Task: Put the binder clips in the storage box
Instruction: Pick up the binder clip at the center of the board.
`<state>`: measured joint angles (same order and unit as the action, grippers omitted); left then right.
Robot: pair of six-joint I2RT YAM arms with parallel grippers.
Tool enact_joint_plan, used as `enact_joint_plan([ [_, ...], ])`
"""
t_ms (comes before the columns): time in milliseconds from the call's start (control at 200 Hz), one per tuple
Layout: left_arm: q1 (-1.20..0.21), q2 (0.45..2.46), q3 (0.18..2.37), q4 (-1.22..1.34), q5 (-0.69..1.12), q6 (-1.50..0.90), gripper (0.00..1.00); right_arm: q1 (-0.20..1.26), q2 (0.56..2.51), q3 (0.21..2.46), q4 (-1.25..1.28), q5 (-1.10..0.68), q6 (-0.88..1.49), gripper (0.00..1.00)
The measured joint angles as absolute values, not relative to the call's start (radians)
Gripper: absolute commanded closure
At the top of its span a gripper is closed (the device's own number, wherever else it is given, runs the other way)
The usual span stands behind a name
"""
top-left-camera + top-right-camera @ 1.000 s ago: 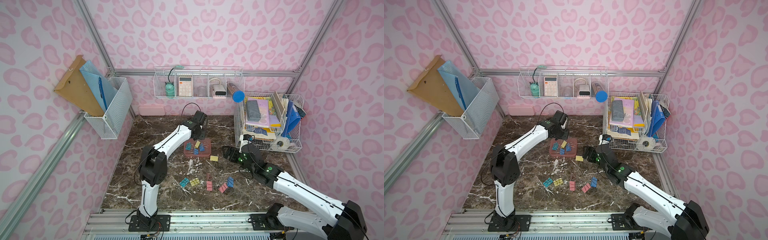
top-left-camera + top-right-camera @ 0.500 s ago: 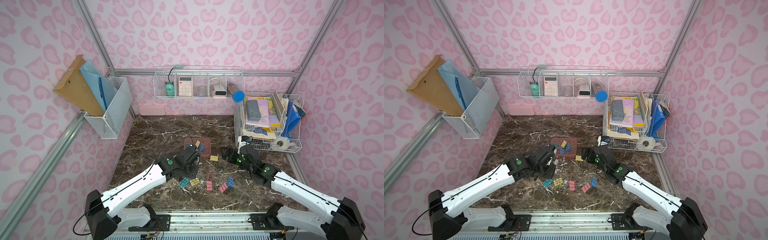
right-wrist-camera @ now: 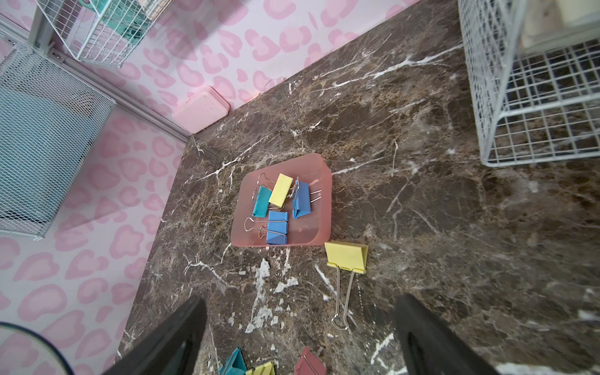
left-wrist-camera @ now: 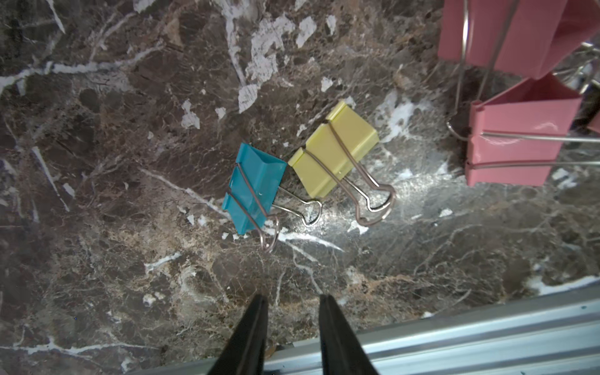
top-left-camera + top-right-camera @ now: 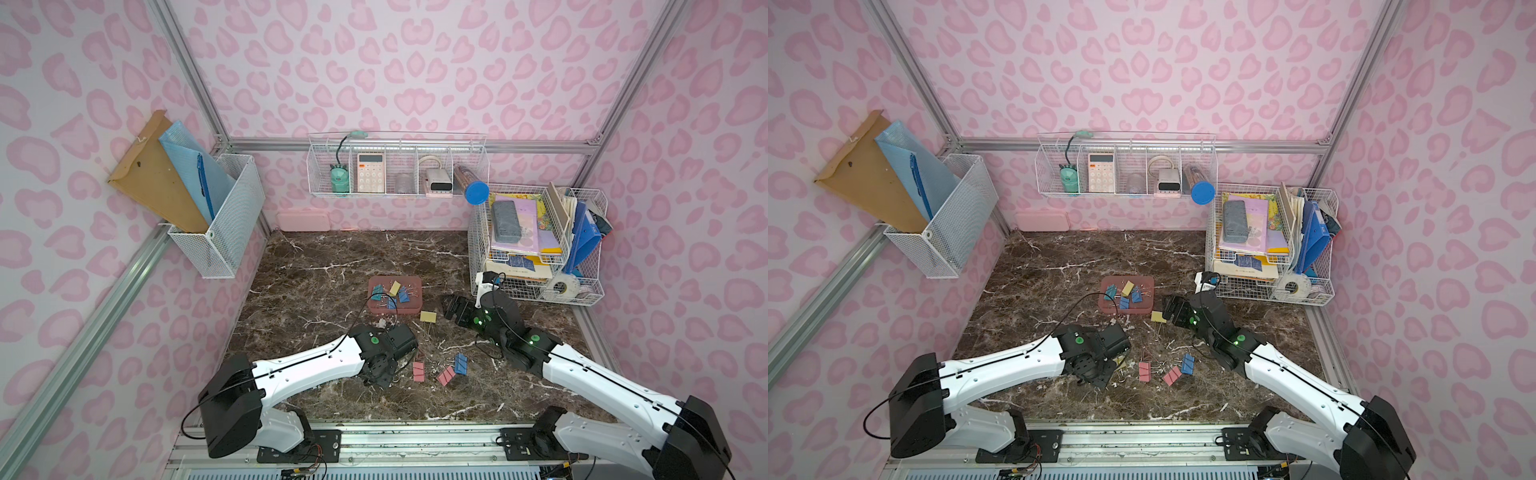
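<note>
Brown, white-veined marble table [image 5: 332, 257] is spanning the lower centre of both top views. The shallow, round-cornered dusty-pink storage box [image 5: 411, 311] is sitting mid-frame, holding four binder clips [image 3: 277, 227]. Wide apart and empty, the right gripper [image 3: 300, 298] is gaping. Narrowly parted and empty, the left gripper [image 4: 292, 297] is hovering near a glossy teal clip [image 4: 253, 191] and a yellow clip [image 4: 334, 152], which only the wrist views are showing clearly.
</note>
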<state>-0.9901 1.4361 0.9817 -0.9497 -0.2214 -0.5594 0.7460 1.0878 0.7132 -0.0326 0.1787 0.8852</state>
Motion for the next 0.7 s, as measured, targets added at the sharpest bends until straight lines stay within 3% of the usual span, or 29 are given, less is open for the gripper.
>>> enact_joint_plan([
  [75, -0.988, 1.469, 0.993, -0.955, -0.265, -0.554, 0.61, 0.746, 1.079, 0.713, -0.034, 0.181, 0.885, 0.06],
  [405, -0.954, 1.541, 0.978, -0.923, -0.329, -0.541, 0.62, 0.744, 1.078, 0.717, -0.035, 0.187, 0.884, 0.06],
  [696, -0.954, 1.562, 0.972, -0.884, -0.343, -0.521, 0.94, 0.743, 1.078, 0.718, -0.049, 0.188, 0.884, 0.06],
])
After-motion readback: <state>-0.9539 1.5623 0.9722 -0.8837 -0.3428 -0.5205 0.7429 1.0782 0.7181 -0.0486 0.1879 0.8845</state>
